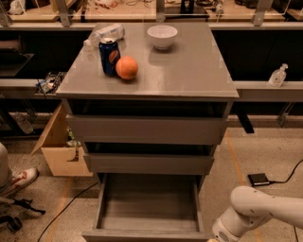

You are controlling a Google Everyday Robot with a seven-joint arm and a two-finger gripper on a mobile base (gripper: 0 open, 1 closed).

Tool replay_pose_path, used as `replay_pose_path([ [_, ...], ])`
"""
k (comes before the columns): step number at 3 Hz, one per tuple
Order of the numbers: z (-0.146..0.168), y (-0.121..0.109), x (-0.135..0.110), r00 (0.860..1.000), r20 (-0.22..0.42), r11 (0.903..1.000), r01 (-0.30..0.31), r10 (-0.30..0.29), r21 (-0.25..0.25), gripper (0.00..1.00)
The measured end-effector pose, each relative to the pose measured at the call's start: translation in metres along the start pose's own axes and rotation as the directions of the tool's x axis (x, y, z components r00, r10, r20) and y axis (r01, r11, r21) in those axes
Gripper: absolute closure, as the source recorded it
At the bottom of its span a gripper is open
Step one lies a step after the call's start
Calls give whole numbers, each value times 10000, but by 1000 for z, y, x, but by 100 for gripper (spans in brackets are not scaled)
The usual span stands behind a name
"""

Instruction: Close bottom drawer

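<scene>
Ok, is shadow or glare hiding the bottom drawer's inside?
Camera view: the bottom drawer interior is evenly lit, dimmer only under the middle drawer; soft glare on the cabinet top; the end effector is out of frame below the arm, lower right.

White arm low in view's right corner, wrist pointing down-left; gripper out of view below.

A robot lab (long workbenches, floor cardboard box), claw out of view below bottom edge.
</scene>
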State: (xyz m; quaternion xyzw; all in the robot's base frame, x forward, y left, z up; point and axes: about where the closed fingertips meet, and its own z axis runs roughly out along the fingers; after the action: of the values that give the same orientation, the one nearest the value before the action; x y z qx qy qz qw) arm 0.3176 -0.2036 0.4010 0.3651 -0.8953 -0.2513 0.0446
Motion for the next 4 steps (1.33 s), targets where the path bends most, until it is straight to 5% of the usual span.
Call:
replay_pose_path([
  [2,67,-42,11,9954,2,9912,-951,955,-922,49],
  [4,120,-74,19,9913,507,9878,-1159,1216,-1038,95],
])
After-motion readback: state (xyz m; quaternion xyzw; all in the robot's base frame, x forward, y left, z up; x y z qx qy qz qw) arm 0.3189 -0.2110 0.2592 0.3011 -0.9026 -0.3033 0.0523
